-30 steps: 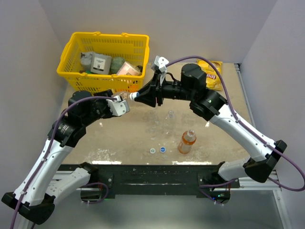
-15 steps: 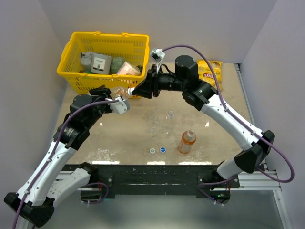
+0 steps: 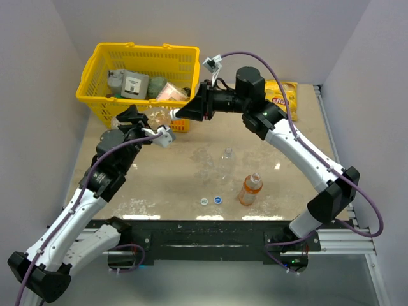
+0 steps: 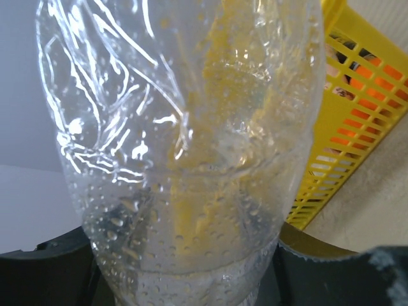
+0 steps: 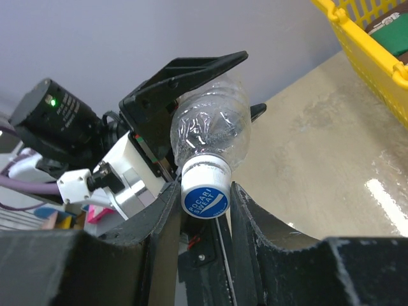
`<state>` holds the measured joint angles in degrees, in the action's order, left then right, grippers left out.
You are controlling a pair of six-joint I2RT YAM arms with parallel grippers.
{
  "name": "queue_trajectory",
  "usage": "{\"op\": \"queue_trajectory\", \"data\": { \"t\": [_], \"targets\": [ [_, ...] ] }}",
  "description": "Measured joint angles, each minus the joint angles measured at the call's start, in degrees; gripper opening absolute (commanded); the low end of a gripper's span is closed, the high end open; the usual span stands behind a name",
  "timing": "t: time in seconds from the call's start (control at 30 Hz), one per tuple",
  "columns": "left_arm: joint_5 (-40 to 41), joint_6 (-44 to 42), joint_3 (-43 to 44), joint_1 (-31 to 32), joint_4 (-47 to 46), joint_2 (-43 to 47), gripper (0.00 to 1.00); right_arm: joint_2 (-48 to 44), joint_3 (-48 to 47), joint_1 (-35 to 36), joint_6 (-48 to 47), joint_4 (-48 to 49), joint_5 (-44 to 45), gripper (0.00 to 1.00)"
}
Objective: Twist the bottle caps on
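Upper centre of top view, mid-air: left gripper (image 3: pixel 145 118) clamps clear bottle (image 5: pixel 211 135); right gripper (image 3: pixel 178 113) pinches blue cap (image 5: pixel 205 194) on neck. Tightening step; next probably calls for wrist twist, bottle braced.

Left arm (image 3: pixel 76 210) and right arm (image 3: pixel 312 162) alike, white shells over black joints, purple cable (image 3: pixel 233 53) along each, black angular jaws, white wrist block (image 5: pixel 121 185), green light (image 5: pixel 50 100) on black arm joint (image 5: pixel 60 127)

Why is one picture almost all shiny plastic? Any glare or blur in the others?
Left wrist: the clear bottle fills the frame, streaked with highlights, smearing the yellow basket behind. Right wrist: blue cap sharp, a glare stripe on the table. Top external: evenly lit, sharp.
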<state>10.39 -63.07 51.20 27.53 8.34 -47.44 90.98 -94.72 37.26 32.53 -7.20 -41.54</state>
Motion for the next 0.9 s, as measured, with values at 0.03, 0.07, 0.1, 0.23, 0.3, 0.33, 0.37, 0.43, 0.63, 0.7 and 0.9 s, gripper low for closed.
{"op": "queue_trajectory", "data": {
  "t": [0.03,0.07,0.1,0.23,0.3,0.33,0.37,0.43,0.63,0.7,0.9],
  "targets": [
    [1.14,-0.2,-0.76,0.39,-1.77,0.0,0.0,0.26,-0.26,-0.2,0.92,0.17,0.04,0.0],
    [2.62,-0.48,-1.79,0.92,-4.11,0.0,0.0,0.7,-0.72,-0.37,1.95,0.52,0.04,0.0],
    [3.54,-0.76,-2.4,1.2,-5.49,0.0,0.0,1.05,-1.01,-0.48,2.56,0.79,0.02,0.0],
    [7.78,-3.19,-6.88,2.43,-13.75,0.85,0.0,2.51,-2.14,-0.59,5.51,1.36,-0.04,0.0],
    [9.9,-5.01,-9.07,3.5,-17.25,1.66,0.0,3.08,-2.45,-0.57,6.58,1.38,-0.11,0.0],
    [10.88,-5.68,-9.73,3.98,-18.51,1.86,0.0,3.17,-2.58,-0.57,6.88,1.27,-0.09,0.0],
    [12.04,-6.54,-10.29,4.63,-19.89,1.95,0.0,3.26,-2.78,-0.57,7.21,1.2,-0.09,0.0],
    [14.03,-7.65,-10.82,5.62,-22.14,1.86,0.0,3.26,-3.08,-0.57,7.39,1.25,-0.07,0.01],
    [14.88,-5.18,-8.41,7.06,-17.44,0.87,0.0,3.19,-4.22,-1.84,4.81,0.66,0.15,0.78],
    [13.46,-2.16,-5.53,7.52,-11.87,-0.04,0.0,3.19,-5.77,-5.4,2.69,0.11,-0.66,0.79],
    [5.49,6.8,-3.19,7.67,4.59,0.94,0.0,2.23,-13.66,-21.38,-3.34,-0.57,-7.3,0.8]
  ]
}}
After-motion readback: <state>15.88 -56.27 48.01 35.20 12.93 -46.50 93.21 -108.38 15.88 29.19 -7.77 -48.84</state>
